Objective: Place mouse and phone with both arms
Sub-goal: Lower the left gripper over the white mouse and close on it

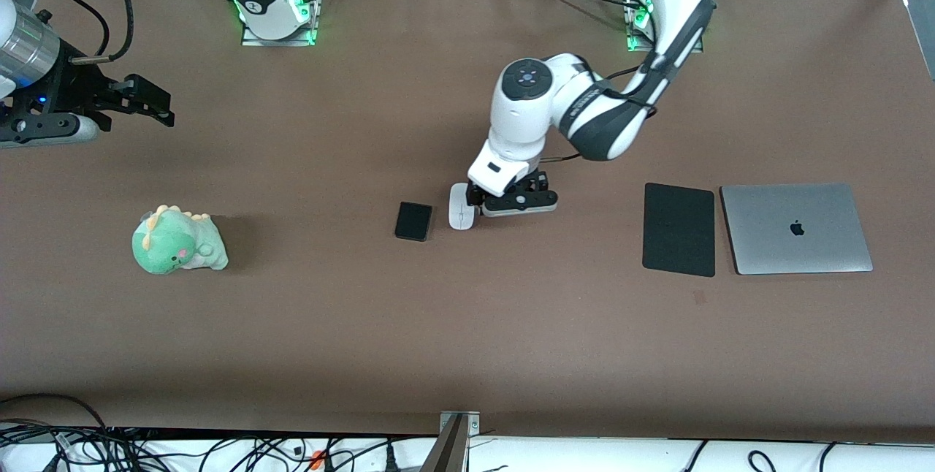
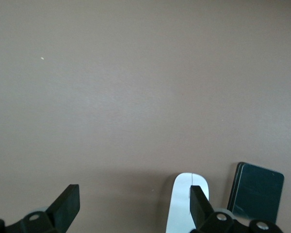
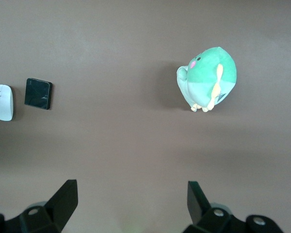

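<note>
The white mouse (image 1: 460, 207) lies mid-table, and the black phone (image 1: 413, 221) lies beside it toward the right arm's end. My left gripper (image 1: 507, 199) is well above the table near the mouse, open and empty. In the left wrist view one fingertip (image 2: 199, 201) overlaps the mouse (image 2: 182, 204). The rest of its gap (image 2: 134, 204) is over bare table, and the phone (image 2: 257, 196) lies just outside. My right gripper (image 1: 150, 103) waits open and empty above the table's right arm end (image 3: 132, 199). Its wrist view shows the mouse (image 3: 2, 102) and phone (image 3: 38, 93) far off.
A black mouse pad (image 1: 678, 229) and a closed silver laptop (image 1: 796, 228) lie side by side toward the left arm's end. A green plush dinosaur (image 1: 179, 240) sits toward the right arm's end and also shows in the right wrist view (image 3: 208, 80).
</note>
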You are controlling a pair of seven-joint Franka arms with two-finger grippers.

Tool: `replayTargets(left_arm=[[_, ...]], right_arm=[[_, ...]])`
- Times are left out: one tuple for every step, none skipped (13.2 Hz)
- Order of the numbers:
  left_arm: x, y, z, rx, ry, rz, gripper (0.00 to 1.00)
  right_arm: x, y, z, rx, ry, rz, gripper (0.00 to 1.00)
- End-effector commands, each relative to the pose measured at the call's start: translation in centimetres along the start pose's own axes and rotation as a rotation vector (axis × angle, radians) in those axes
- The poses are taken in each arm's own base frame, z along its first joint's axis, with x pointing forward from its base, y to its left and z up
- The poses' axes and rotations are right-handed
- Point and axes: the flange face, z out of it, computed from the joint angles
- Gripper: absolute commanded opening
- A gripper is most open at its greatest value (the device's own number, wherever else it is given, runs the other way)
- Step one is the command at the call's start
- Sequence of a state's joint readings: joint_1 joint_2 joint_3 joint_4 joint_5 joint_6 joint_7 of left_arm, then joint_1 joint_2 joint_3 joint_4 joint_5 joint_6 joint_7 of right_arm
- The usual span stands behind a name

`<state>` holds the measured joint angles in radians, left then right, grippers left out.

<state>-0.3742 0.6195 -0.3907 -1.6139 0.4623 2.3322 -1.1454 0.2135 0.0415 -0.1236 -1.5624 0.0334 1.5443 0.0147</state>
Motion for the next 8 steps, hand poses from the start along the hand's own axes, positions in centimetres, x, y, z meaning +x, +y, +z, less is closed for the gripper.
replayTargets(left_arm=[[-0.8, 3.1, 2.2, 0.011, 0.055, -0.010, 1.00], [-1.8, 3.6, 3.2, 0.022, 0.059, 0.009, 1.00], [-3.1, 4.3, 4.3, 0.028, 0.052, 0.019, 1.00], [-4.3, 4.9, 5.9, 0.037, 0.042, 0.036, 1.00], [-5.4, 5.8, 6.7, 0.042, 0.042, 0.058, 1.00], [-6.4, 6.0, 8.0, 0.064, 0.046, 0.075, 1.00], [-7.6, 6.5, 8.9, 0.079, 0.050, 0.094, 1.00], [-8.5, 7.0, 9.7, 0.088, 0.053, 0.110, 1.00]], right_arm=[[0.5, 0.0, -0.1, -0.005, 0.000, 0.009, 1.00], [0.8, 0.2, 0.4, -0.007, -0.007, 0.011, 1.00], [1.2, 0.2, 1.0, -0.018, -0.012, 0.010, 1.00], [1.4, 0.3, 1.4, -0.022, -0.018, 0.012, 1.00], [2.2, 0.4, 3.1, -0.028, -0.049, 0.014, 1.00], [2.5, 0.7, 3.6, -0.027, -0.059, 0.008, 1.00], [2.5, 0.8, 3.7, -0.029, -0.059, 0.008, 1.00], [2.6, 0.9, 3.8, -0.033, -0.062, 0.005, 1.00]])
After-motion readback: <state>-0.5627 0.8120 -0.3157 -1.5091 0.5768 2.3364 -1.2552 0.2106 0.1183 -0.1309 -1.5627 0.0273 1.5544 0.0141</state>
